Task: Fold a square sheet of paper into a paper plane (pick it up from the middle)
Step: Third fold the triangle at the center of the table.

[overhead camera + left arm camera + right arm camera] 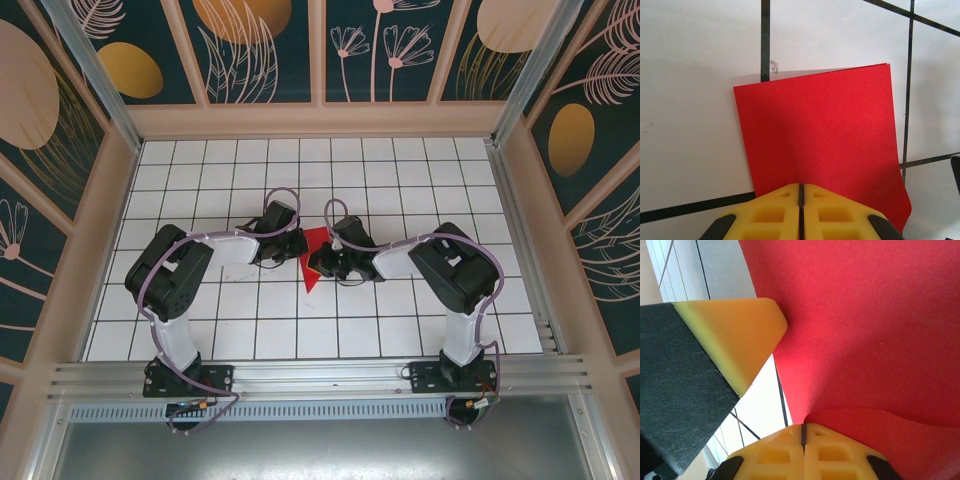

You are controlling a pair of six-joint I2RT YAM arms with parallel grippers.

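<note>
the square sheet of paper (308,275) sits mid-table (400,180), in the gap between the two wrists. from the left wrist cam it's folded over: two layers show at the far edge, it lies mostly flat on the white grid, and the near right corner curls up.

left gripper (800,197): jaws pressed together, tips at the sheet's near edge and hiding it. can't tell if it's pinching or just sitting on top.

right gripper (803,435): jaws pressed together, and a crease in the red paper runs straight into the seam, so it looks pinched. the sheet bows up and away from there.

clutter: from the right wrist cam one left finger (735,340) crowds in from the left, its tip right at the paper's edge and blocking the table behind it. from the top, both wrists cover most of the sheet. there's a small clear fleck (773,66) on the table just past the paper's far edge. purple cables (283,192) loop over both arms. patterned walls (270,50) on three sides, aluminium rail (320,378) at the near edge.
</note>
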